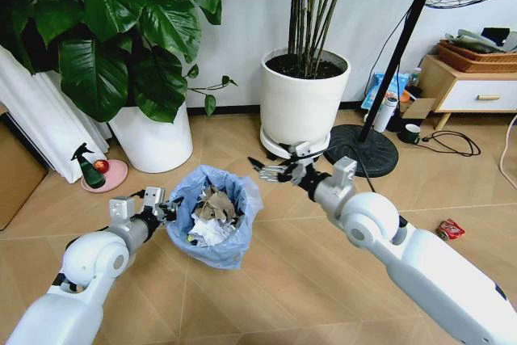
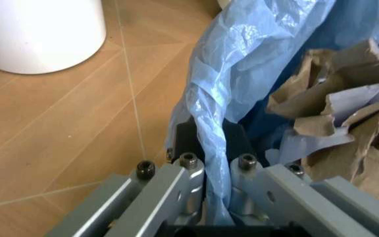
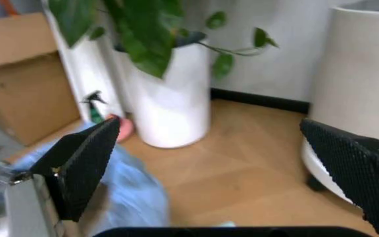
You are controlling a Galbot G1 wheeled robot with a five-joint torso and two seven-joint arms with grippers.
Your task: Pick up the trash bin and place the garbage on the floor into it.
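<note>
The trash bin [image 1: 212, 220], lined with a wrinkly light-blue bag, stands on the floor [image 1: 291, 272] between my arms. My left gripper [image 1: 167, 210] is shut on its near-left rim; in the left wrist view the fingers [image 2: 188, 180] pinch the bag. Crumpled brown and white paper garbage [image 1: 214, 209] lies inside the bin [image 2: 334, 113]. My right gripper [image 1: 269, 171] hovers open and empty just past the bin's right rim, its pads [image 3: 84, 165] spread wide over the bare floor. A red can [image 1: 450, 229] lies on the floor at the right.
Two large white plant pots [image 1: 153, 139] [image 1: 303, 103] stand behind the bin. A black fan stand [image 1: 363, 149] rises at the right, by a wooden cabinet [image 1: 468, 90]. A green spray bottle [image 1: 87, 166] sits on a pink dish at the left. Open floor lies in front.
</note>
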